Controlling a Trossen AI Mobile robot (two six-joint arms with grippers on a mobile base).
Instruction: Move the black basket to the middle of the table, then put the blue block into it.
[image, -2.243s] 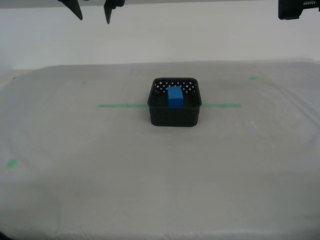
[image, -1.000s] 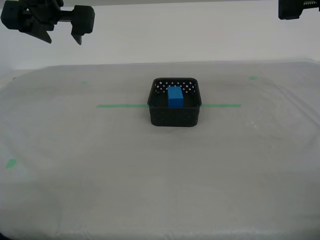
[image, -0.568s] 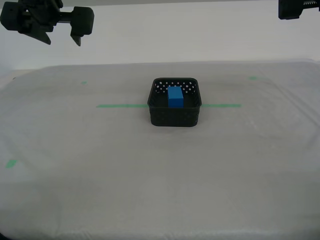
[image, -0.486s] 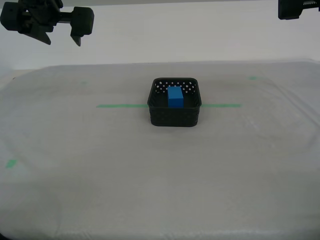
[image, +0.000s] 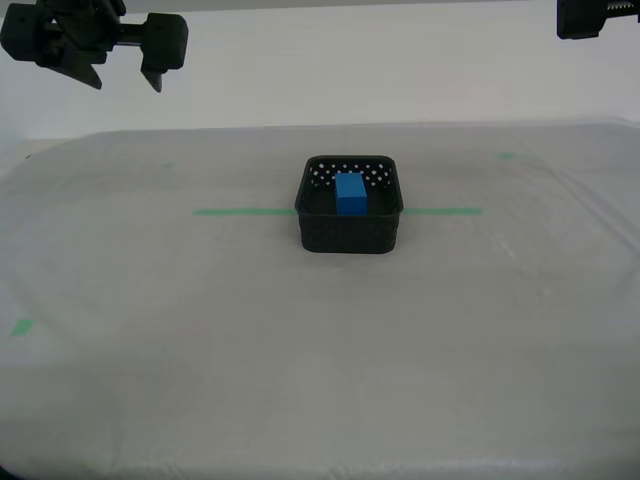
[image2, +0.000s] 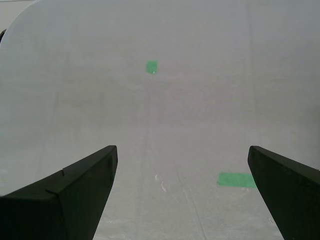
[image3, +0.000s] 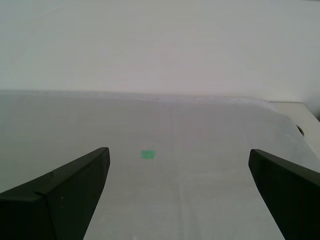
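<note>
exterior view: the blue block (image: 351, 193) sits inside the black basket (image: 350, 226), mid table (image: 300, 360). my first gripper (image3: 179, 200) and my second gripper (image2: 180, 192) spread apart, empty; best kept high and clear.

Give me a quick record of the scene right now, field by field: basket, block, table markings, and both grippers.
basket: black basket on the table, sitting across the green tape line
block: blue block inside the basket
table markings: small green tape marks, one near the exterior view's left edge
first gripper: my first gripper open, holding nothing
second gripper: my second gripper open, holding nothing
task state: looks complete
</note>
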